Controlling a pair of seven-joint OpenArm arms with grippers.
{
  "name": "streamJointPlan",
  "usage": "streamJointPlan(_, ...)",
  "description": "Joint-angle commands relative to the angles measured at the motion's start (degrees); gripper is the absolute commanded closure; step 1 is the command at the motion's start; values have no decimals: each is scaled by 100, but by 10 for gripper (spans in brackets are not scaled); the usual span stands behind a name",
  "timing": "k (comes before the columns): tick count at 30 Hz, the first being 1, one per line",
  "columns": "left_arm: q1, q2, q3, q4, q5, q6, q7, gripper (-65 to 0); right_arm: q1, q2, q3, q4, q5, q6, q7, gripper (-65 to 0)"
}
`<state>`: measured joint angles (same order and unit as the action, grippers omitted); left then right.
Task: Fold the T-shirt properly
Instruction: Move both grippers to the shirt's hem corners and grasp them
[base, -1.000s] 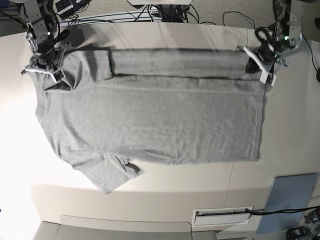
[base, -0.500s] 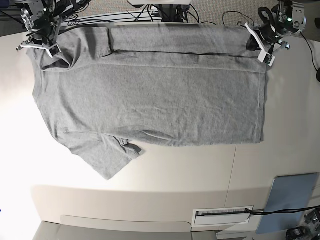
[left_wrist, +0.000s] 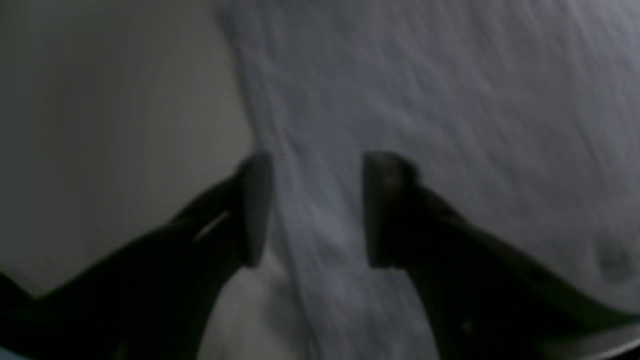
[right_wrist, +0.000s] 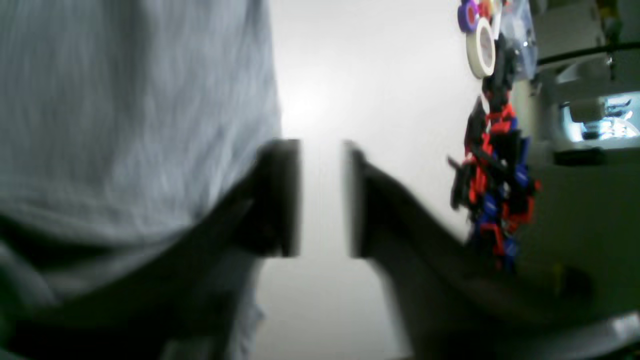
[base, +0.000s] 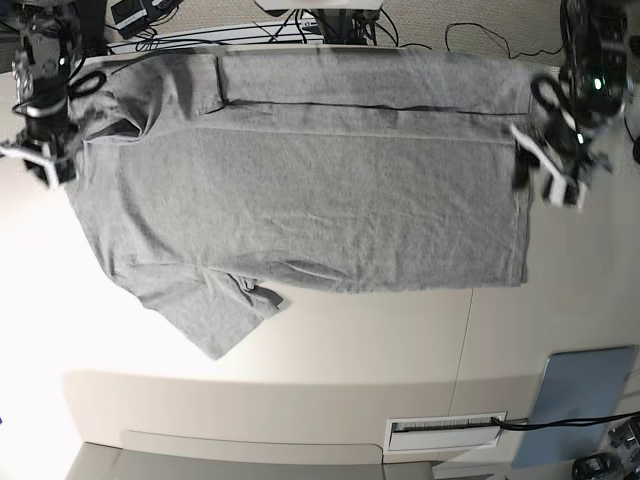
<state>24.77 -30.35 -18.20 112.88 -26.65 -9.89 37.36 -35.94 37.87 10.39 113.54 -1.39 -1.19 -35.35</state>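
The heather-grey T-shirt lies flat on the table, plain side up. Its far long edge is folded over in a strip, and one sleeve sticks out at the front left. My left gripper is open at the shirt's right hem. In the left wrist view it hovers over the hem edge of the shirt and holds nothing. My right gripper is open beside the shirt's left end. In the right wrist view it is over bare table, with the shirt just to its left.
A blue-grey pad lies at the front right. A white slotted plate sits at the front edge. Cables run along the back. The right wrist view shows red, blue and black clutter and tape rolls off the table.
Both grippers dragged the shirt toward the table's back, let go of its far corners, opened, and moved forward along its two ends. The shirt has lain still since.
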Motion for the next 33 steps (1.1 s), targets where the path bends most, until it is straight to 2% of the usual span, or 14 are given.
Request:
streamJointPlan(1, -201, -72, -28, -92, -48, -26, -74, -310, 127, 85, 59, 74, 13, -70, 98, -246)
streamJointPlan(2, -431, -72, -15, -295, -72, -24, -74, -310, 247, 85, 59, 74, 66, -74, 103, -277)
streamJointPlan(5, -1193, -76, 74, -1091, -94, -20, -92, -310, 592, 79, 59, 74, 96, -101, 101, -281)
streamJointPlan(8, -2031, -72, 188, -2022, -260, -46, -83, -310, 911, 70, 59, 74, 391, -98, -37, -281)
streamJointPlan(14, -3565, -76, 533, -3816, -662, -629, 164, -310, 1224, 70, 46, 74, 654, 63, -216, -281)
streamJointPlan(16, -3993, -76, 763, -4398, -658, -647, 162, -310, 1228, 70, 44, 74, 654, 179, -238, -281)
streamJointPlan(20, -4758, -79, 1172, -5617, -662, -684, 162, -309, 1228, 70, 44, 74, 654, 186, -350, -280)
streamJointPlan(24, -5261, -76, 1381, -6247, -662, -955, 306, -309, 1228, 70, 44, 74, 654, 186, -367, -280)
streamJointPlan(28, -5421, -50, 1467, -6284, -660, -841, 691, -309, 1233, 70, 44, 74, 654, 184, -341, -280)
streamJointPlan(30, -5427, -39, 1471, -6284, -660, -798, 708, -309, 1233, 70, 44, 74, 708, 205, -345, -280)
streamJointPlan(31, -5427, -39, 1471, -6284, -660, -802, 708, -309, 1237, 70, 44, 72, 807, 326, -350, -280)
streamJointPlan(33, -5427, -39, 1471, -6284, -664, -804, 704, -309, 1316, 63, 44, -13, 1071, 774, -380, -280)
